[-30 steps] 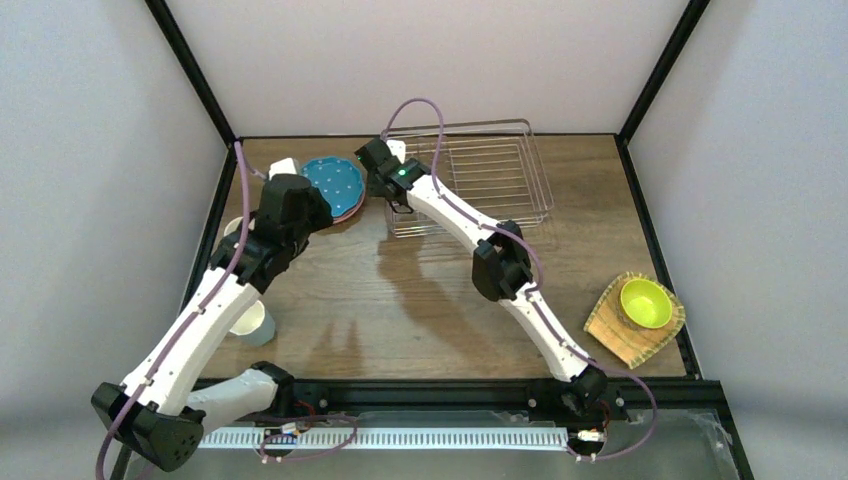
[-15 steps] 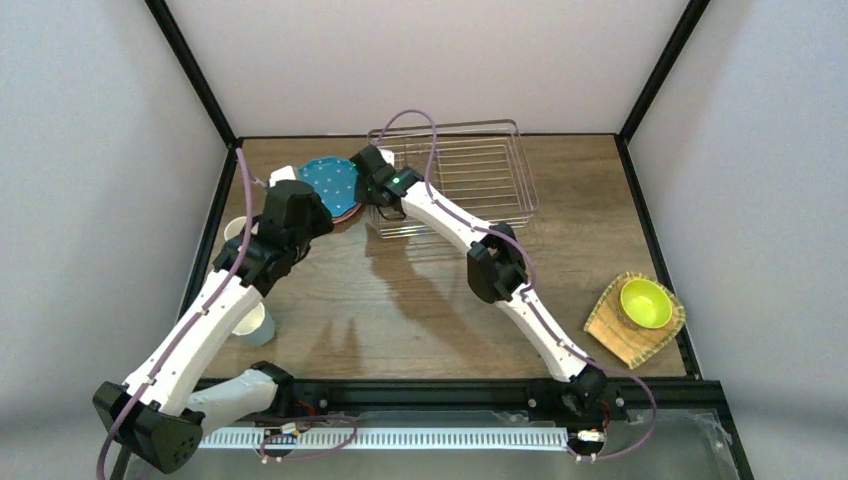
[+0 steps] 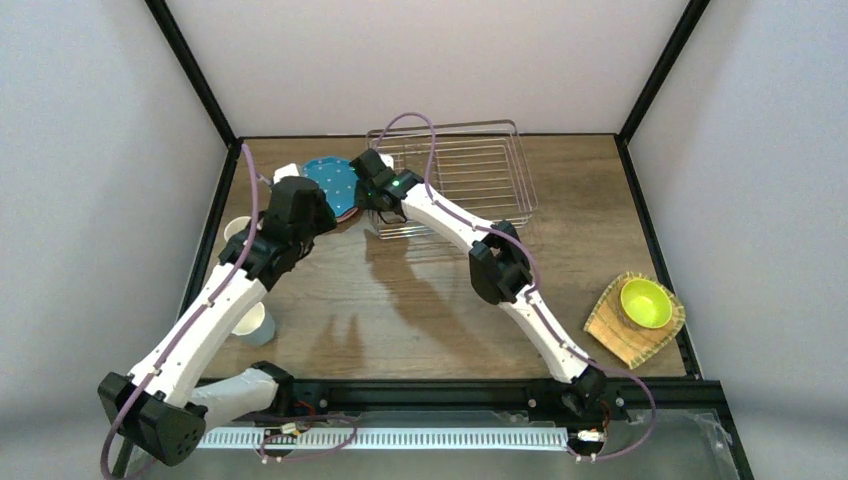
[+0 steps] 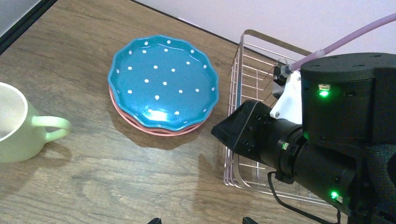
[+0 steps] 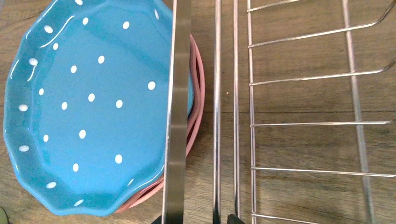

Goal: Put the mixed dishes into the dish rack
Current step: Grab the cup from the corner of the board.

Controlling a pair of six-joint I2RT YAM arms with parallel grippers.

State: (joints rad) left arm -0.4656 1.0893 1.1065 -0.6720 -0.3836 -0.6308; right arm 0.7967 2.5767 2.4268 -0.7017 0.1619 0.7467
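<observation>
Rack [image 5: 299, 123] beside plates [image 5: 93, 107]
Right wrist: right gripper [image 5: 195, 219] parted astride the rim [image 5: 177, 116]. Left wrist: mug [image 4: 14, 126] too, left gripper [image 4: 197, 220] wide open.

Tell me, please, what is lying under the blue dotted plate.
A pink plate lies directly under the blue dotted plate; only its rim shows along one side. The rest of it is covered, so anything beneath cannot be seen.
</observation>
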